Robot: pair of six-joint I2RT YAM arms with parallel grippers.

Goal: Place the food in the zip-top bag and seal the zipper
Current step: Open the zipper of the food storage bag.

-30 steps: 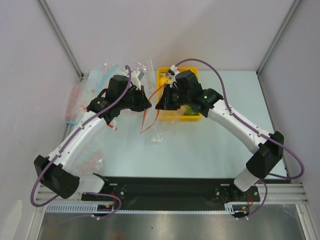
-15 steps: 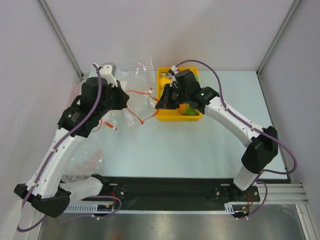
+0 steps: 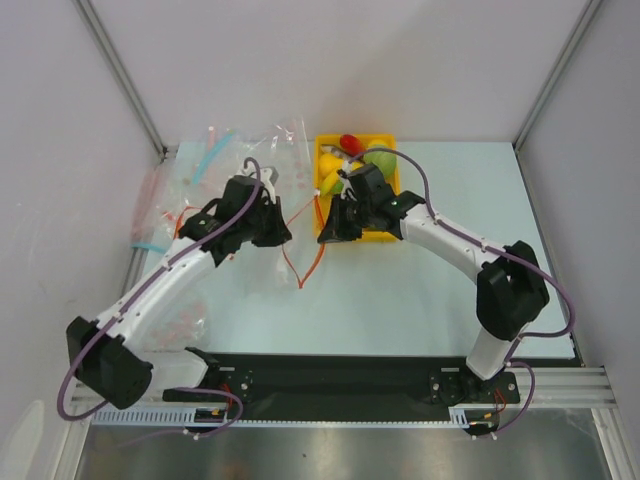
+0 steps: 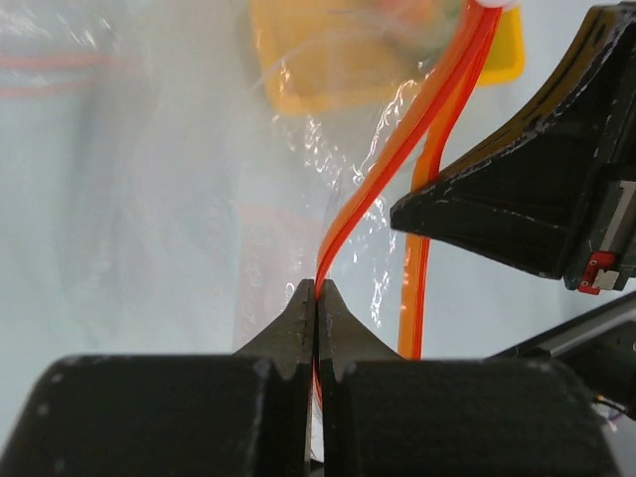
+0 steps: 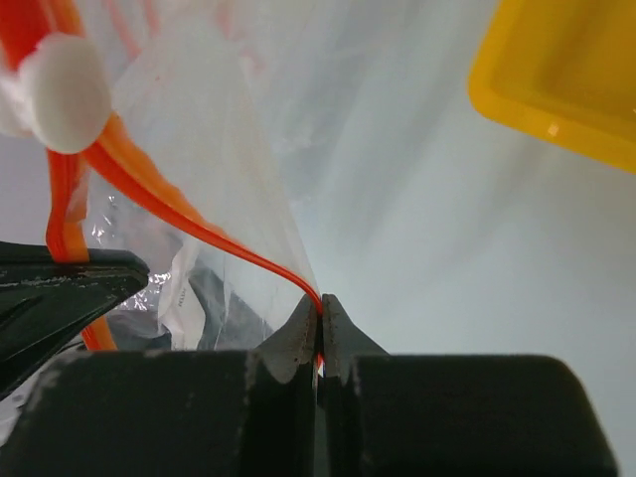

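Note:
The zip-top bag (image 5: 214, 149) hangs as a clear floppy sheet between my two grippers. Its red zipper (image 3: 302, 280) droops in a loop over the table. My left gripper (image 3: 283, 238) is shut on one end of the zipper (image 4: 343, 219), the strip running up out of the closed jaws. My right gripper (image 3: 324, 236) is shut on the other end of the zipper (image 5: 199, 234), with a white slider (image 5: 65, 79) further along the strip. The food lies in the yellow tray (image 3: 385, 236) behind the right gripper: a banana (image 3: 330, 165), a round green fruit (image 3: 380, 160) and a red piece (image 3: 350, 141).
Other clear pouches with blue strips (image 3: 215, 145) lie at the back left, and one more (image 3: 150, 243) sits by the left wall. A crumpled pouch (image 3: 180, 322) lies near the left arm's base. The right gripper's black body (image 4: 517, 209) stands close beside the left jaws.
The left arm swung out to the far left, then back to the centre. The right gripper moved down, uncovering the food. The zipper now sags between the grippers.

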